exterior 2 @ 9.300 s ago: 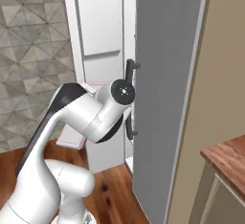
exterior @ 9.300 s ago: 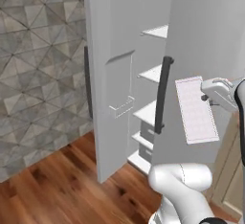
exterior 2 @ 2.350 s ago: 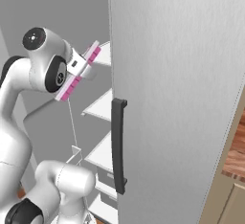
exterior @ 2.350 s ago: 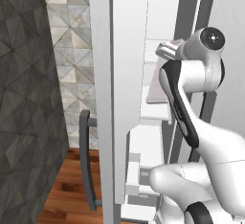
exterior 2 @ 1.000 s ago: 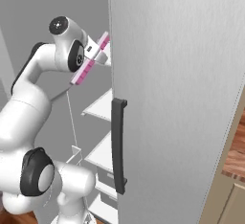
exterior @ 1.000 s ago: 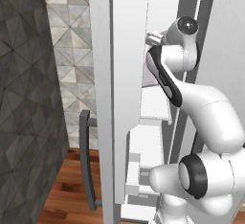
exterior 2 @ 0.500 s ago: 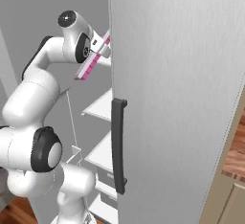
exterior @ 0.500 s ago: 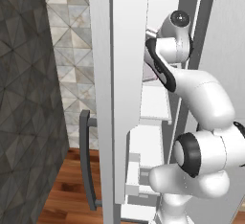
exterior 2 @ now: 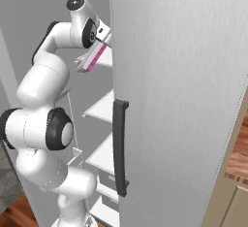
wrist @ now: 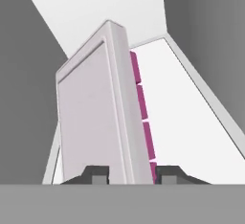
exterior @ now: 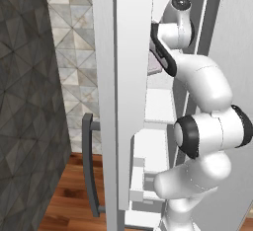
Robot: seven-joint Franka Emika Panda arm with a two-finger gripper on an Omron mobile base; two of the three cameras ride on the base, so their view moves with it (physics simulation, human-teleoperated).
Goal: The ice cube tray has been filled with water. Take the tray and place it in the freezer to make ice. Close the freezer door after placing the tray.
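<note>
Since a second ago the arm has reached higher and deeper, carrying the ice cube tray (exterior 2: 95, 55) further into the freezer (exterior: 159, 105). The hand (wrist: 128, 174) pinches the tray on edge, cells facing sideways, above a white upper shelf (wrist: 191, 117). Held this steeply, water would likely spill, and releasing it so could let it topple or slide off the shelf. The arm is folded upward, wrist bent in past the open freezer door (exterior: 126, 92)

No words for you to read here, no numbers, no labels, no signs, nothing written on any thing
</note>
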